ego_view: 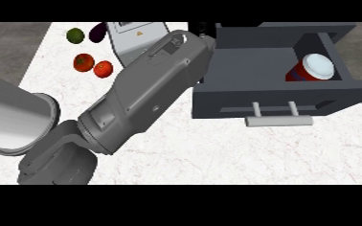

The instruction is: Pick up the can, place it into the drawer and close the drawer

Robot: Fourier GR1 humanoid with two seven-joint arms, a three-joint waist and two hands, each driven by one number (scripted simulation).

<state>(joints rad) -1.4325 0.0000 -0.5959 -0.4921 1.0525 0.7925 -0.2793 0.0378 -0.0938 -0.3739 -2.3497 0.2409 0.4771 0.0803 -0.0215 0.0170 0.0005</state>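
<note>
Head view: drawer (233,96) on white marbled counter (212,153), grey floor (17,48) beyond.

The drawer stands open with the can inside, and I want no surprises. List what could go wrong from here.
1. The can sits at the right of the drawer and looks tilted; a quick push may tip or roll it.
2. The grey forearm lies along the drawer's left wall, so swinging toward the handle could knock that wall.
3. The tomatoes lie close on the forearm's other side; a wide sweep might scatter them.
</note>
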